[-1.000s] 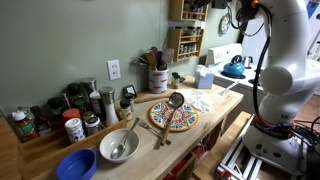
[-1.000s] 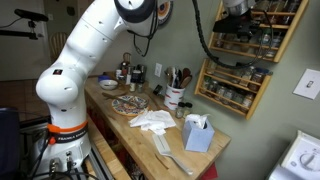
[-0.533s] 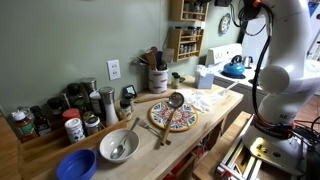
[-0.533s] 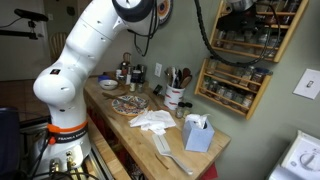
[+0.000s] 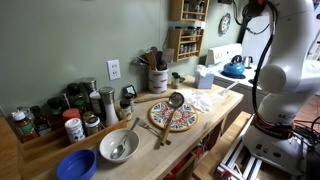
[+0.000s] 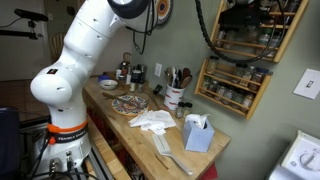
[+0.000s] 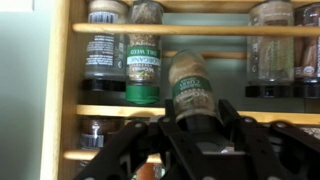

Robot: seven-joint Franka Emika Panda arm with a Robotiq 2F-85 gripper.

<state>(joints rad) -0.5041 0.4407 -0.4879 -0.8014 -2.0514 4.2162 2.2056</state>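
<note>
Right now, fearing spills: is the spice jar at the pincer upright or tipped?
Slightly tipped: the spice jar leans, unlike the shelved jars.

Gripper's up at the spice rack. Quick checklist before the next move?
1. Green-labelled glass spice jar centred between the gripper fingers: ok.
2. Fingers closed on that jar: ok.
3. Gap to the neighbouring pale-labelled jar: visible in the wrist view, ok.
4. Wooden spice rack squarely ahead of the wrist camera: ok.
5. Wrist picture sharp enough to judge depth: ok.
</note>
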